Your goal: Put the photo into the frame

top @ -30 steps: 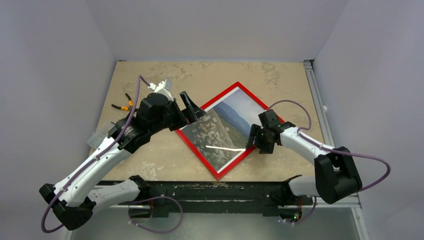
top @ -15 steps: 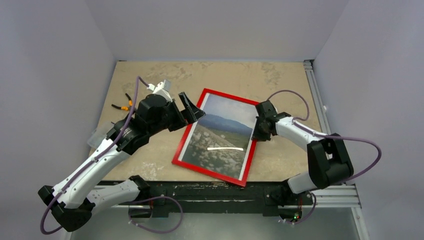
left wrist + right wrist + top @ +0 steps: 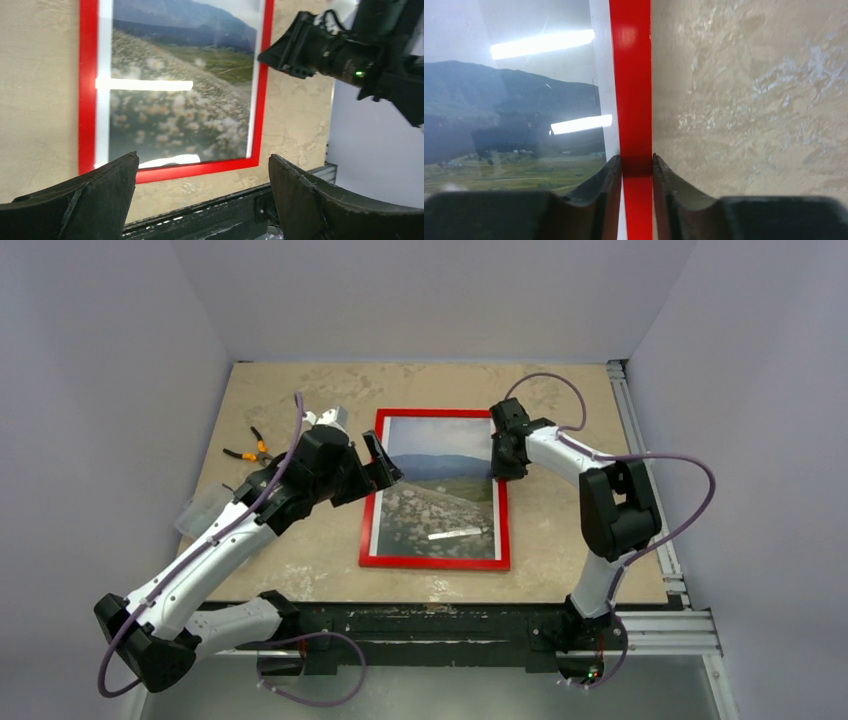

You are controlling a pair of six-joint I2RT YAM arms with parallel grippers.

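- At the far left of the overhead view, a pair of pliers (image 3: 245, 448) with black-tipped orange handles lies on the table (image 3: 560, 530), well apart from everything else. Neither wrist camera catches it.
- My left gripper (image 3: 383, 462) hangs over the frame's left edge. My left wrist view shows its fingers (image 3: 100, 195) spread wide with nothing between them, and the frame's near end lies below the gap.
- The frame (image 3: 435, 563) lies flat mid-table, red front up, its long sides running away from my bases. The photo (image 3: 440, 490) sits inside it under the pane, sky at the far end and stony slope at the near end. Only the overhead view takes in the whole frame.
- My right gripper (image 3: 497, 462) is at the frame's right rail, toward the far end. From above I cannot tell how its fingers stand. The right wrist view settles it: they are clamped on the red rail, one on the pane side and one on the table side.
- My left wrist view alone shows that gripper side-on, with a small green light on it.
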